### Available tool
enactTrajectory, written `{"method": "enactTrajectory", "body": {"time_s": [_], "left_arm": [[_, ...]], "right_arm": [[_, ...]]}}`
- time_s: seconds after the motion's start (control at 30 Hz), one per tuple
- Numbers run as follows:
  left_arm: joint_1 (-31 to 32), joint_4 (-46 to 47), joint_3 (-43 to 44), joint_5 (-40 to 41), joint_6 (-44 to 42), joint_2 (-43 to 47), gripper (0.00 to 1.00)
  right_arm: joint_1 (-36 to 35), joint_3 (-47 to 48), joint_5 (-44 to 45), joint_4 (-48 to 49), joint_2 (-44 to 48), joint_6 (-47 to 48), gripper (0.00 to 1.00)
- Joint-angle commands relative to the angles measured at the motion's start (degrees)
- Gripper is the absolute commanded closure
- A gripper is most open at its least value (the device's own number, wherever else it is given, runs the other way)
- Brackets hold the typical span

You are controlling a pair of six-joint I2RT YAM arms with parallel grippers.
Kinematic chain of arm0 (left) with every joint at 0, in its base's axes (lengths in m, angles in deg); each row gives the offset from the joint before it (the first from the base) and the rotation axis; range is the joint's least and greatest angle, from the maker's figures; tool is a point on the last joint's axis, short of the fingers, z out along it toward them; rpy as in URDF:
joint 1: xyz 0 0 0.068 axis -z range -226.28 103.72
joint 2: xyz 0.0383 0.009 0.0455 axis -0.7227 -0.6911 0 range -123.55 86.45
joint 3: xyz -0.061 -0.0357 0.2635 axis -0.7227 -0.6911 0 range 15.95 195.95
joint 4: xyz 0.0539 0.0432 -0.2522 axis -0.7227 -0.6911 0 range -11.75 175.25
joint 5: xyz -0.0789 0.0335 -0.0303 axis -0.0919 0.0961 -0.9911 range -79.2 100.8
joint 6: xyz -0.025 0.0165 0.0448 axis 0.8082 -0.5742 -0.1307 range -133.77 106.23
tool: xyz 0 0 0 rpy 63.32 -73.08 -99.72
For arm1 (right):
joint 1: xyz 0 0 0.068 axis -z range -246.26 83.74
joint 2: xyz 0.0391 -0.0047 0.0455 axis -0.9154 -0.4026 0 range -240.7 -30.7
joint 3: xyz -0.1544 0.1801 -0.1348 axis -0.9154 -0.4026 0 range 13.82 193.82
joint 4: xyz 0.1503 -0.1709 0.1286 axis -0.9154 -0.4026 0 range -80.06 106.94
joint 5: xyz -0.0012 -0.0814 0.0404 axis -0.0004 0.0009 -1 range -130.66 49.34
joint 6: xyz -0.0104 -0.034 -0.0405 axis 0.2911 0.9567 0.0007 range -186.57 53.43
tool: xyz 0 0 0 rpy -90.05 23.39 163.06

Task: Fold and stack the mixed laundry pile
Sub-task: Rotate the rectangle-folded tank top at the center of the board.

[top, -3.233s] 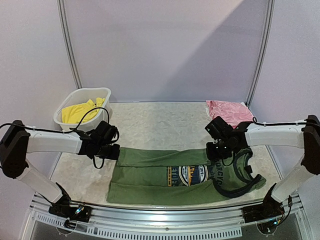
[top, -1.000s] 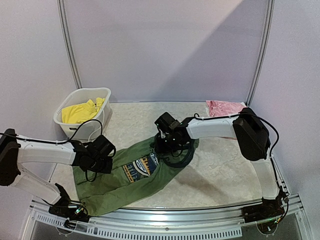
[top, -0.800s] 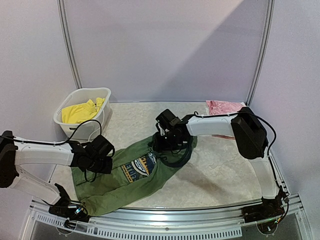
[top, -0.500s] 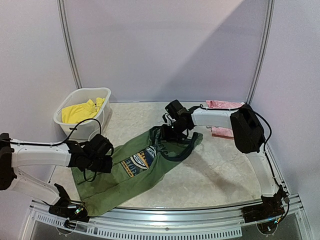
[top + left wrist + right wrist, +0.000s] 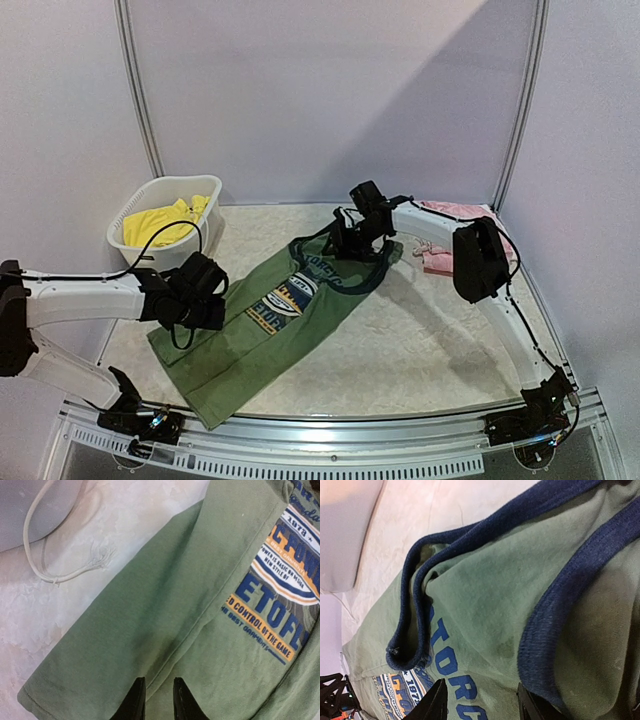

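Down on the bench point(image 5: 430, 340), the olive-green tank top point(image 5: 290, 315) was stretched out on a long diagonal, hem toward the near left corner and navy-trimmed neck and straps up toward the far middle. And look at the left end effector point(image 5: 158, 685): it was right at the left edge of the cloth, its dark fingers point(image 5: 135, 702) nearly together just above a ridge of green fabric, with the blue-orange graphic point(image 5: 283, 300) lying face up just beside it. Over at the strap end, the right end effector point(image 5: 482, 687) reached across from the far right, its fingers set wider, empty over the tank top where the blue lettering met the navy binding; the neck edge rose off the surface toward it. Back in the far left corner stood the white basket point(image 5: 200, 190), with the yellow shorts point(image 5: 155, 225) heaped inside and a pale cord point(image 5: 37, 565) trailing onto the bench beside it. Far right, the pink garment point(image 5: 438, 262) lay partly hidden behind the right arm, just apart from the tank top.
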Motion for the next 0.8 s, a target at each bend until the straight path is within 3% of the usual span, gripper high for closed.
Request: {"method": "enactTrajectory", "body": {"time_s": [0.0, 0.23, 0.4, 0.77], "left_arm": [[-2.0, -0.7, 1.1, 0.3, -0.7, -2.3, 0.81], [-3.8, 0.9, 0.7, -0.8, -0.7, -3.6, 0.81], [-4.1, 2.7, 0.5, -1.6, -0.8, -5.1, 0.81], [-8.6, 5.7, -3.1, -3.9, 0.0, 0.0, 0.81]], "right_arm": [[3.4, 3.2, -3.0, 3.3, -5.0, 0.6, 0.49], [3.8, 5.0, -7.8, 5.5, -3.3, 4.2, 0.46], [2.7, 3.5, -4.0, 1.0, 3.8, 7.1, 0.44], [-3.5, -30.7, 16.8, 8.5, 30.1, 1.2, 0.44]]}}
